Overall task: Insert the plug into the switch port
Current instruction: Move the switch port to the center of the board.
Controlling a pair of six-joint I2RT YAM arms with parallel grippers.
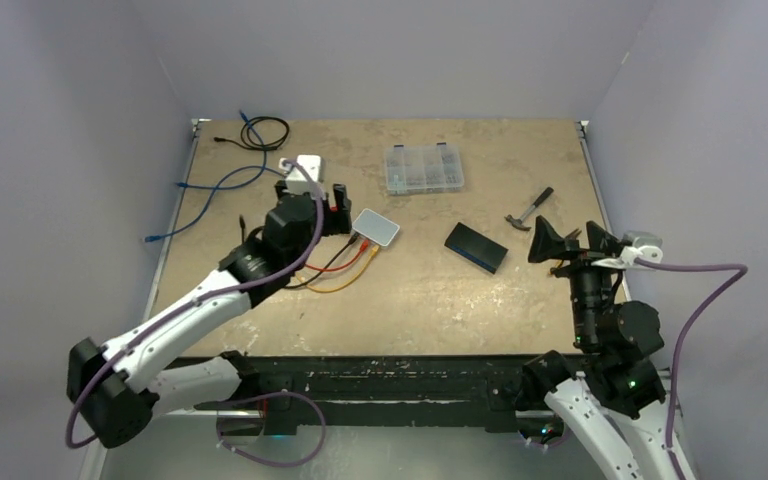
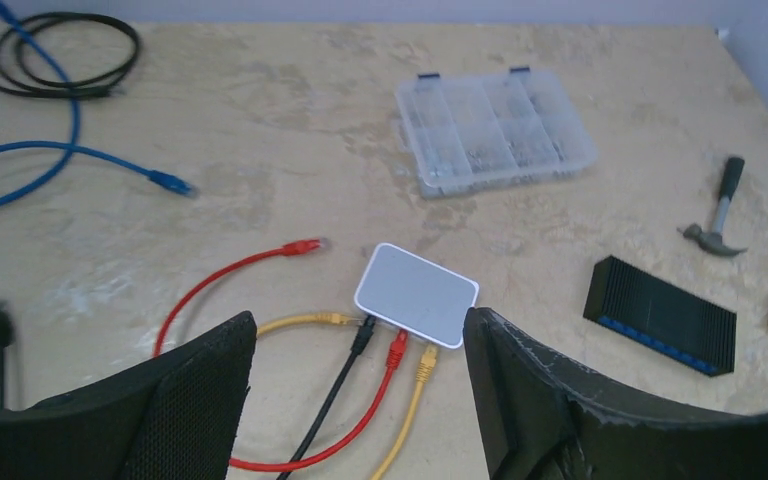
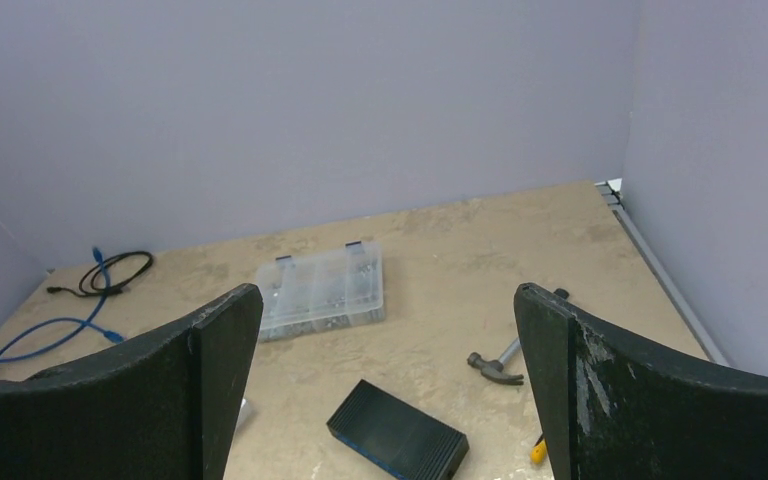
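Tan, mottled table (image 1: 480, 300) enclosed by pale lilac walls. White switch (image 2: 417, 294): flat, near the table's middle, port side turned toward the arms. Row of plugs (image 2: 397, 347): black, red and yellow, seated in that side, with their leads trailing toward the near edge; another yellow plug lies loose by the switch's left end. Loose red plug (image 2: 305, 245): on the table, beyond and left of the switch and apart from it, long axis roughly left to right, tip to the right. Left gripper (image 2: 357, 325): raised to the left of the switch, jaws spread, nothing between them. Right gripper (image 3: 388, 300): raised at the right edge, well apart from the switch, jaws spread wide and empty. Judgement: if a plug is yet to go in, it may be the loose red one, ahead and left of the left jaws. It would need turning so its tip faces the ports, and the left arm is far nearer. Whether a port is free cannot be told. Also listed: clear parts box (image 2: 495, 130), hammer (image 2: 725, 200), black box (image 2: 660, 315), blue cable (image 2: 170, 183).
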